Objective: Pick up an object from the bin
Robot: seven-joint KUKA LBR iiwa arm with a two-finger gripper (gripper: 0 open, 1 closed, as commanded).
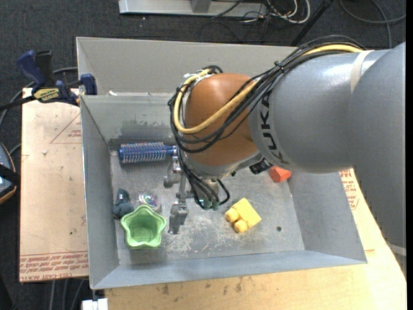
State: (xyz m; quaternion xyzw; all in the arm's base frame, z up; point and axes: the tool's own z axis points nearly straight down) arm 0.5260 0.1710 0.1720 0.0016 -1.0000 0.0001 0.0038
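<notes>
Tool (178, 213) low over the bin (97, 173) floor, apart or together cannot be told, green star-shaped cup (142, 228) just beside it at view-left, yellow block (242, 215) near at view-right, blue brush (147, 152) beyond it, orange piece (279, 174) farther right.

Brush (145, 152) at bin (97, 173) back-left, cup (143, 227) front-left, block (242, 215) rt of cup, small piece (279, 174) behind block.
</notes>
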